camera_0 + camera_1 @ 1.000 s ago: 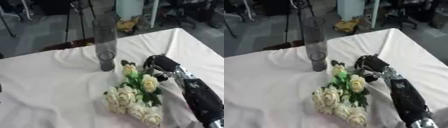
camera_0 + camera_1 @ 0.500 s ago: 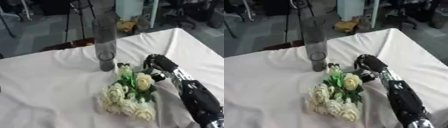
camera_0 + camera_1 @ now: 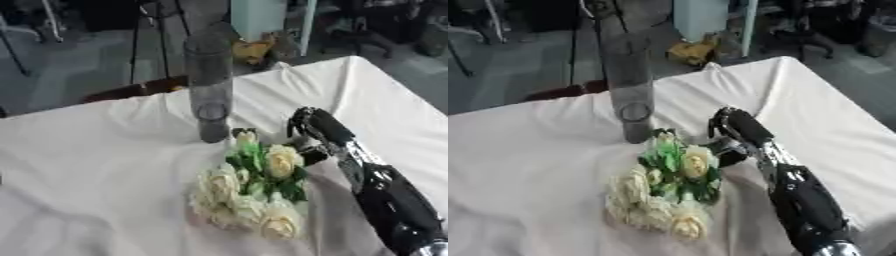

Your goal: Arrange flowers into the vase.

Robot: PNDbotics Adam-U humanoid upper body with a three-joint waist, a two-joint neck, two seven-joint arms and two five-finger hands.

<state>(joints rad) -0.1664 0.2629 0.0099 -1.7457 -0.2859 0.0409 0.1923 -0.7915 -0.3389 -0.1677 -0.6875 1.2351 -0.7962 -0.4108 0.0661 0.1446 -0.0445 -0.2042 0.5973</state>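
your desk (image 3: 96, 150) wears a soft white cloth that can wrinkle and drag. the tall clear vase (image 3: 208, 92) stands upright near the far edge; it looks tippy and breakable. the bouquet (image 3: 249, 187) lies just in front, light and floppy, so take the stems, not the blooms. your right hand (image 3: 737, 131) has its fingers curled at the bouquet's right edge, seemingly around the stems.

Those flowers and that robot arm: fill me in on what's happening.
The robot's right hand is curled around the bunch of cream flowers, by the stem end. The blooms lie on the white tablecloth, just in front of the tall glass vase. The vase stands upright with no flowers in it yet. The left hand is out of sight.
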